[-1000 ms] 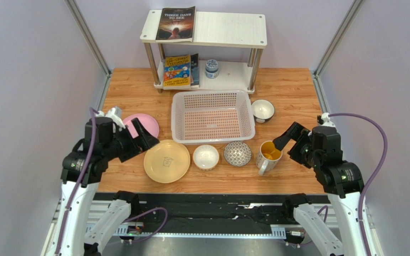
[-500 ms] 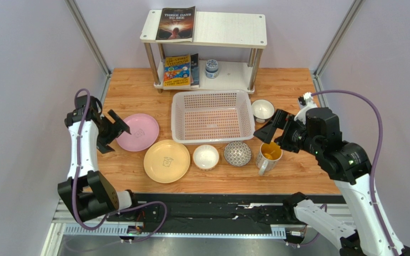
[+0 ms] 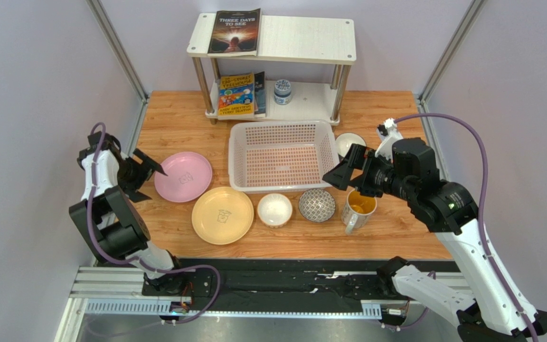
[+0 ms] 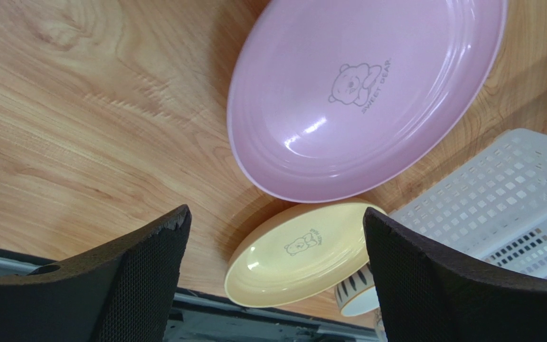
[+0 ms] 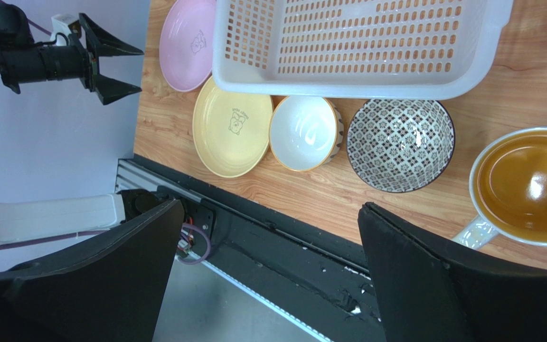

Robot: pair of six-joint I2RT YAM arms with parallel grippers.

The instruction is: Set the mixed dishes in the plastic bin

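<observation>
So the pink plate (image 3: 183,177) lies flat just left of the plastic bin (image 3: 234,160); the left gripper (image 3: 154,181), spread wide and empty, sits further left, clearly nearer than the right gripper (image 3: 337,178), also gaping empty at the bin's right front corner

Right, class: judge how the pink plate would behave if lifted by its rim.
The pink plate looks glossy, so its rim may slip in a pinch. It lies flat on the table and is shallow, so it probably won't roll or tip.
</observation>
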